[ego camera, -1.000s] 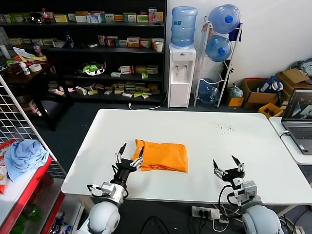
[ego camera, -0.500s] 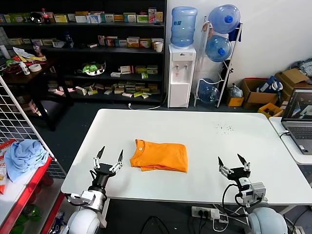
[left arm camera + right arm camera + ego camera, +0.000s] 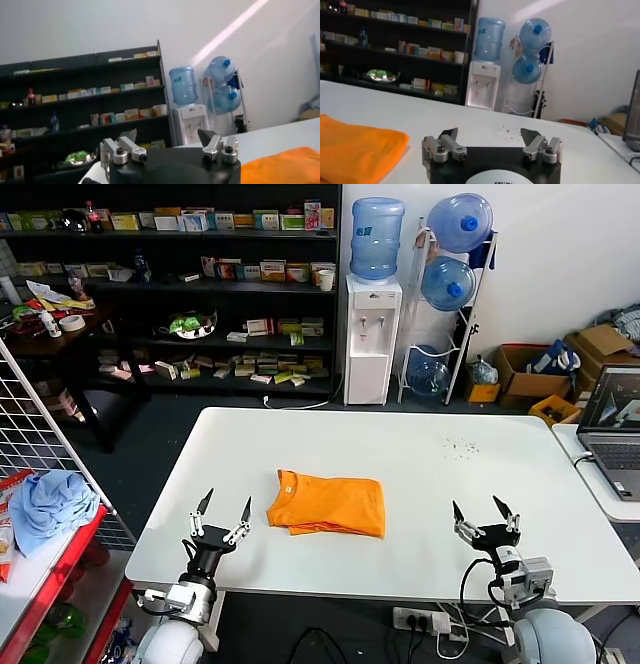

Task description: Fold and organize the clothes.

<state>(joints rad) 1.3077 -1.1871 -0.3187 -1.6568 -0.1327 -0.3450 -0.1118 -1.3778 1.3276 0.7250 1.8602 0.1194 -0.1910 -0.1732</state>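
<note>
The bright orange short-sleeved cotton T-shirt [image 3: 331, 504] is seen folded into a compact rectangle, lying flat near the middle of the white table [image 3: 420, 454], toward the front edge. Compared w/ a second ago, the left gripper [image 3: 221, 515] has been pulled off the shirt's collar-side edge & back to the table's front-left corner; it is now well apart from the fabric, fingers spread, nothing held. The right gripper [image 3: 484, 516] has been drawn slightly back too, & is parked near the front-right edge, also released & empty. Over the last half sec almost nothing has shifted, so the retreat looks finished. Judged from this, folding is prob. done & only tidying, if any, is left.

Faint lettering on the shirt can't be made out. In both wrist views only an edge of the shirt is shown, the rest cut off. Whether the underlying layers are aligned is hidden by the top layer.
</note>
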